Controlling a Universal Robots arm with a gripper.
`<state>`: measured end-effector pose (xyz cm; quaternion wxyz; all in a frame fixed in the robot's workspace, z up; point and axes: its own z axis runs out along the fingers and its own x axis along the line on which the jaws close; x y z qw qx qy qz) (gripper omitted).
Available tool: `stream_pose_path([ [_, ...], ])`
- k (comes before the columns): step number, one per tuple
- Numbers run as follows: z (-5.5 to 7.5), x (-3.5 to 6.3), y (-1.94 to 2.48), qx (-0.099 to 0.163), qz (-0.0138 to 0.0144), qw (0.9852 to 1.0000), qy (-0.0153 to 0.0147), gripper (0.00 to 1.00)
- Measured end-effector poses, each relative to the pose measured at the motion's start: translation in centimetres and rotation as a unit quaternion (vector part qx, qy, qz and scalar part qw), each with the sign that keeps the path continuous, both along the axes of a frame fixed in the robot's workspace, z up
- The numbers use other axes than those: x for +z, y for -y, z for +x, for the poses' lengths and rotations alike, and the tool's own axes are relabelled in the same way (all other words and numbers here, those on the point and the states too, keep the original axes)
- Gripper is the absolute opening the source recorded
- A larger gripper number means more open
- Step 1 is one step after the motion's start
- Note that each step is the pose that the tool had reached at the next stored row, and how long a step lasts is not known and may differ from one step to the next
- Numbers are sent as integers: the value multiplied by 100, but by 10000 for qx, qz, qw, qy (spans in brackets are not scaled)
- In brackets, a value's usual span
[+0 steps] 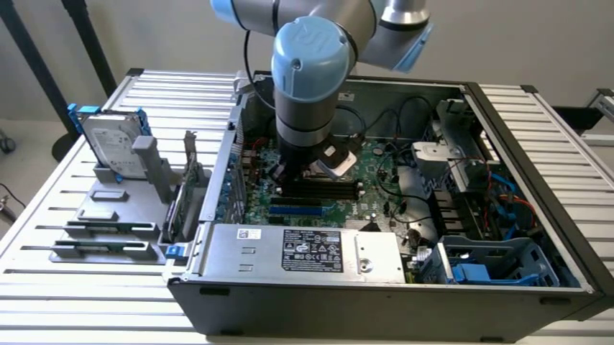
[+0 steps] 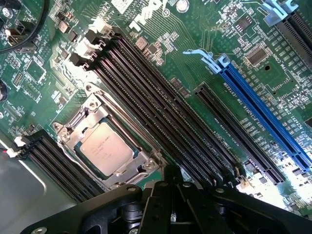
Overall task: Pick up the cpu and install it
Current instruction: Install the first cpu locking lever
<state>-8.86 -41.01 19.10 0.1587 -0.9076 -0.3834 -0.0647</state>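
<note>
Cpu (image 2: 106,146) seated in socket (image 2: 73,131), gripper (image 2: 171,176) pressed together, empty, hovering over board (image 2: 243,58). Risk: bent pins if nudged, socket frame looking unlatched.

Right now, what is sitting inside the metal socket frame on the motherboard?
The cpu lies flat inside the socket frame, silver top up, with nothing resting on it. The contacts beneath it are covered by the chip. The end effector is above the board beside it, holding nothing.

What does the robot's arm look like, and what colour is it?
The arm is made of fat silver-grey tubes joined by round joints with light blue caps. Lower down it turns black, with a black cable beside it. The end effector is black, with small screws on its body.
</note>
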Motion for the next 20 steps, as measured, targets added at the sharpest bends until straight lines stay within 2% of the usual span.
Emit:
stream_pose_path([
  [3, -2, 5, 0, 0, -22, 10000, -66, 11],
  [5, -3, 25, 0, -1, -30, 10000, -91, 11],
  [9, -1, 115, -8, 0, -33, 10000, -94, 11],
  [15, -2, 237, -138, 56, -56, 9999, -95, 11],
  [20, -2, 278, -205, 207, -65, 9997, -94, 11],
])
